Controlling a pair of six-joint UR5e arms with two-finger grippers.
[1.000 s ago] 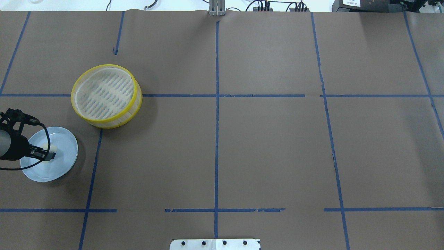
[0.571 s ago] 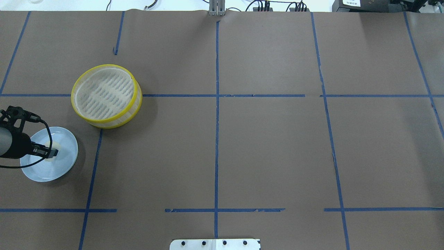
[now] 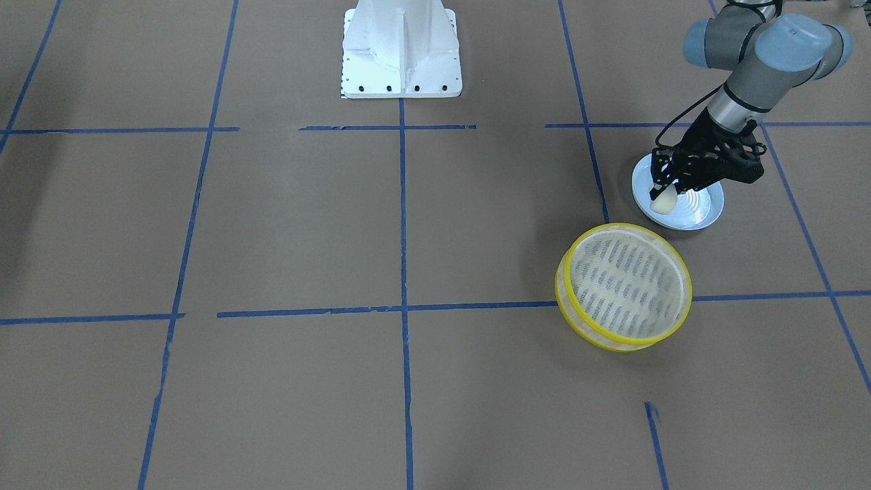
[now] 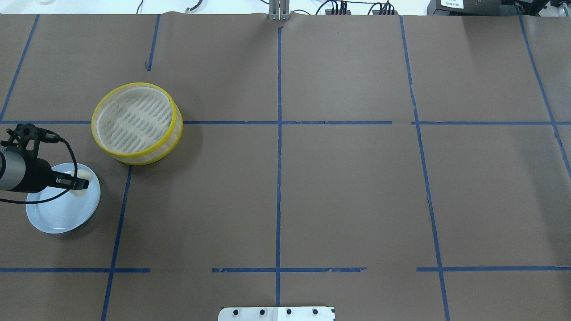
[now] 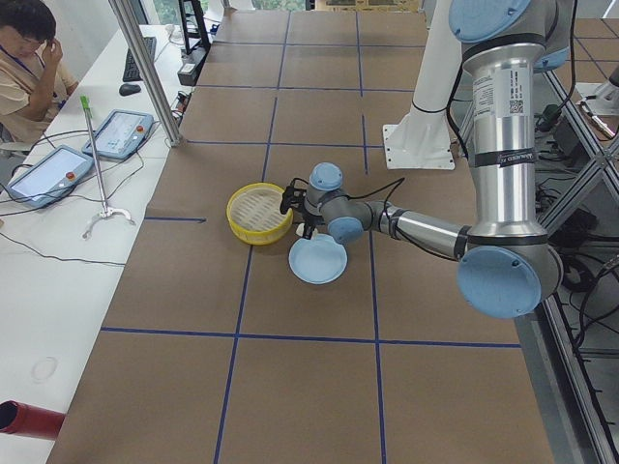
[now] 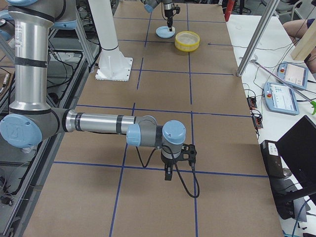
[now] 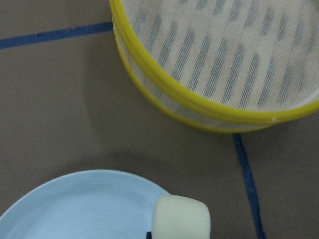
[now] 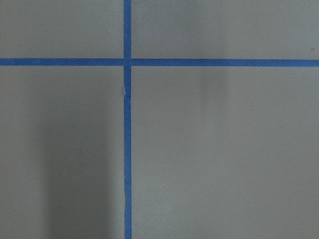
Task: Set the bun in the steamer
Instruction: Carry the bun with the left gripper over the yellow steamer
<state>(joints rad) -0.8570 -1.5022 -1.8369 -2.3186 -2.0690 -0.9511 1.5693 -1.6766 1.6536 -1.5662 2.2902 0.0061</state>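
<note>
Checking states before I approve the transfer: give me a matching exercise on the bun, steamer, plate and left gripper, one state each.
Things:
1. bun
2. steamer
3. plate
4. left gripper

States:
A. empty, yellow-rimmed
B. shut, above the plate
C. pale blue, beside the steamer
D. pinched between two fingers

Pairs: 1-D, 2-A, 3-C, 4-B.
</note>
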